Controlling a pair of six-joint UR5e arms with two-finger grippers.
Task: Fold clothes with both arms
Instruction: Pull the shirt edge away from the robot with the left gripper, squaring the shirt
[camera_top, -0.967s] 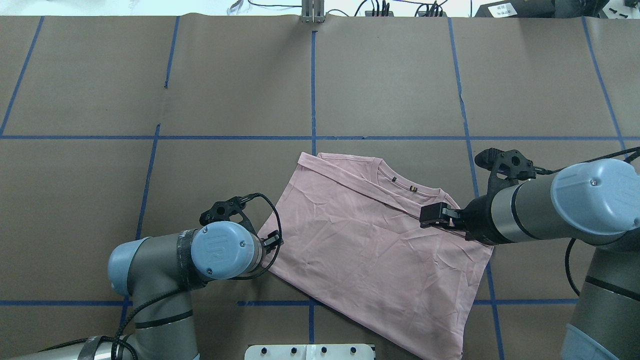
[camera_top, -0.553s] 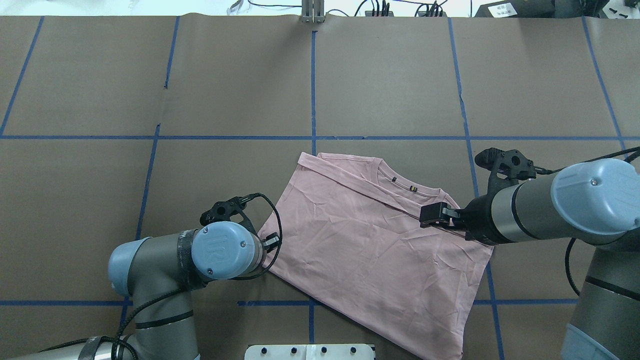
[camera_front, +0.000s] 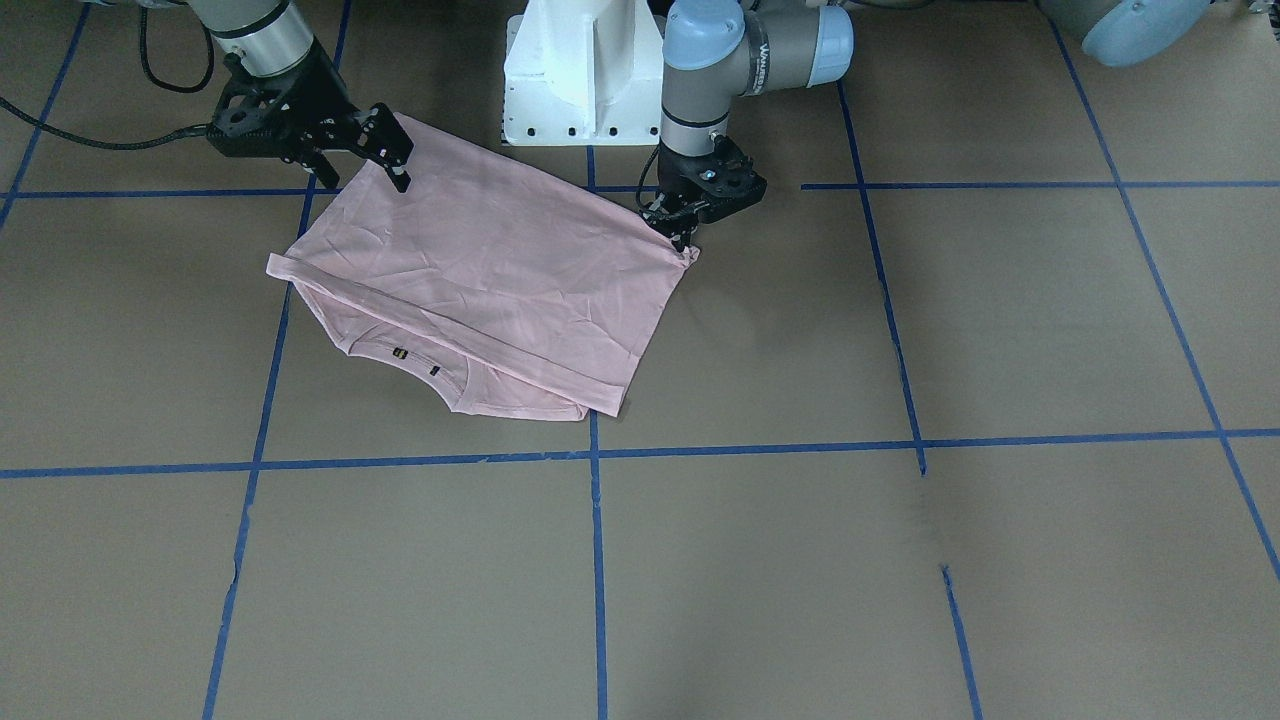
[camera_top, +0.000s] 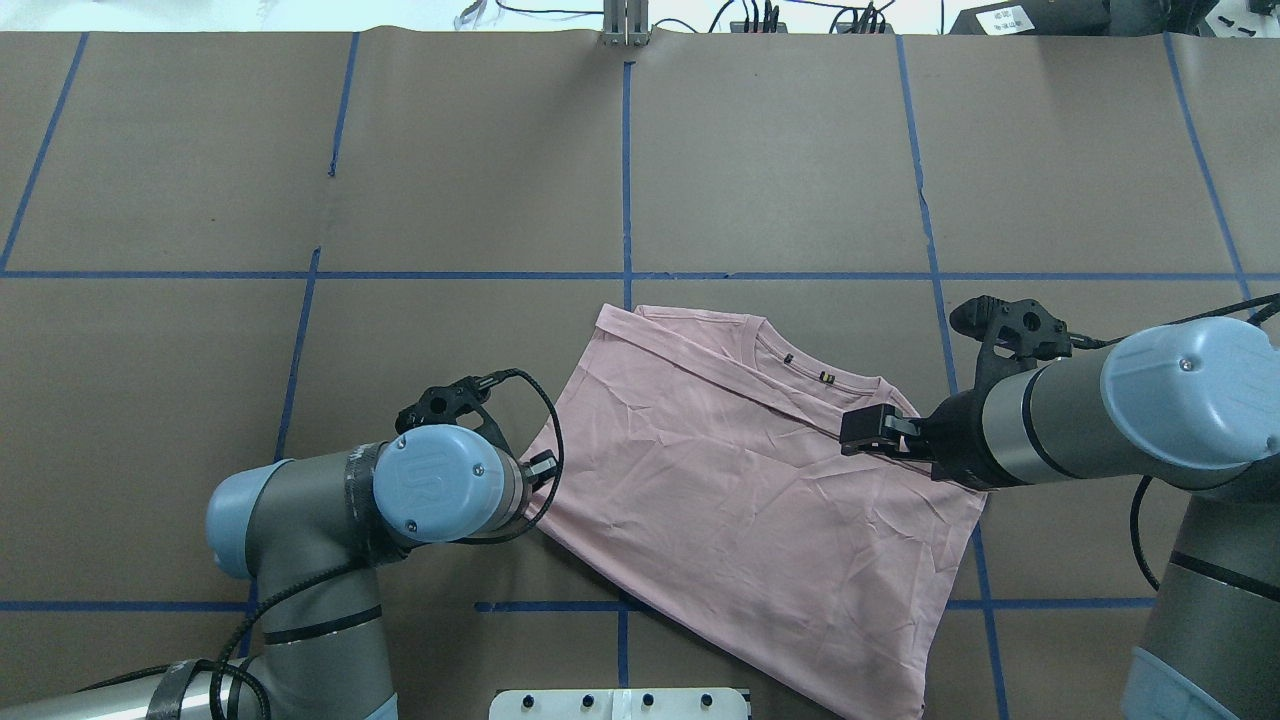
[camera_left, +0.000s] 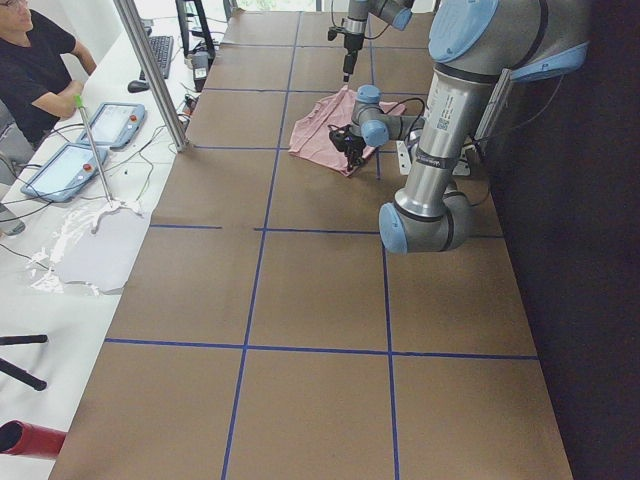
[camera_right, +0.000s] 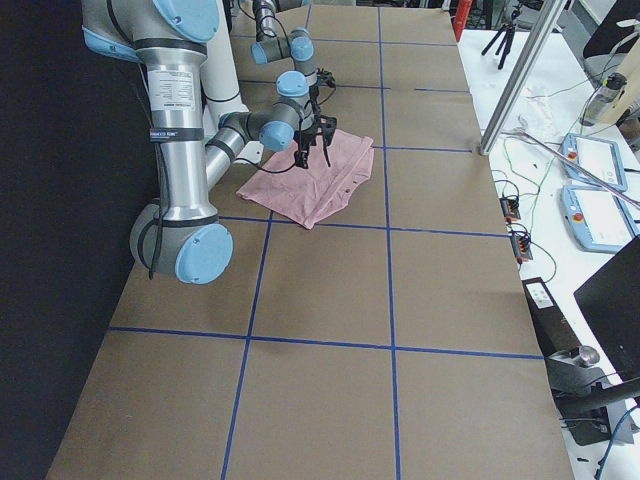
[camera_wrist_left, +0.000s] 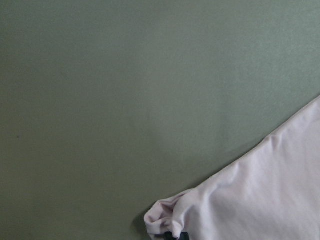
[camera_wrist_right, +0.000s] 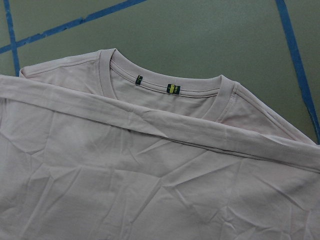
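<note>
Desk (camera_top: 780, 160): is carrying the shirt (camera_top: 720, 480), which is lying front up near the robot's edge with its hem folded up by the collar.
Left arm (camera_top: 300, 500): jaws are clamping the bunched corner.
Right arm (camera_top: 1050, 420): jaws are standing apart, hovering over the opposite edge.
Advice: the right jaws should likely be pinching before both arms are lifting, keeping the cloth taut.

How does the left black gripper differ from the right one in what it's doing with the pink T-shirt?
The left black two-finger gripper is shut, pinching a bunched corner of the pale pink cotton T-shirt; the right black two-finger gripper is open, holding nothing. The left gripper points straight down at the shirt's edge; the right gripper slants in over the fabric. Both work opposite sides of one shirt.
</note>
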